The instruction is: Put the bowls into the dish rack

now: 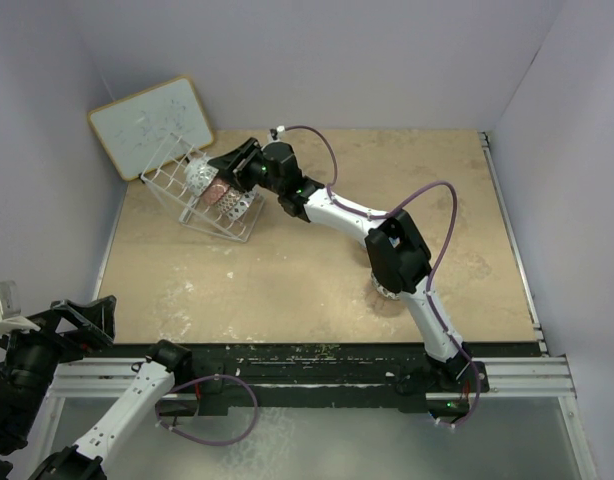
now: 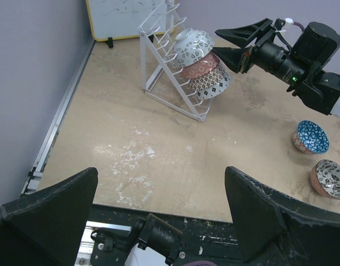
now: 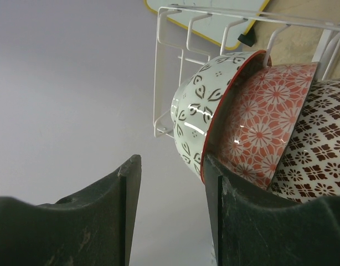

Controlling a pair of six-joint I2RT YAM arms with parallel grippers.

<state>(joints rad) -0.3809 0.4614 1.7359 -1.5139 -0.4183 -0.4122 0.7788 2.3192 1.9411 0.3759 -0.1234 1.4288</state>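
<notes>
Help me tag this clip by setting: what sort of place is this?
Probably a robotics lab test cell, not a kitchen. Plain walls box in a tan tabletop, robot arms are bolted to a metal rail at its near edge, and a whiteboard leans in the corner behind the dish rack.

My right arm (image 1: 339,212): white links, black joints, purple cable (image 1: 455,210) looping alongside. Matte black wedge fingers (image 2: 53,210) on left claw (image 2: 159,174) and right claw (image 3: 173,166).
</notes>
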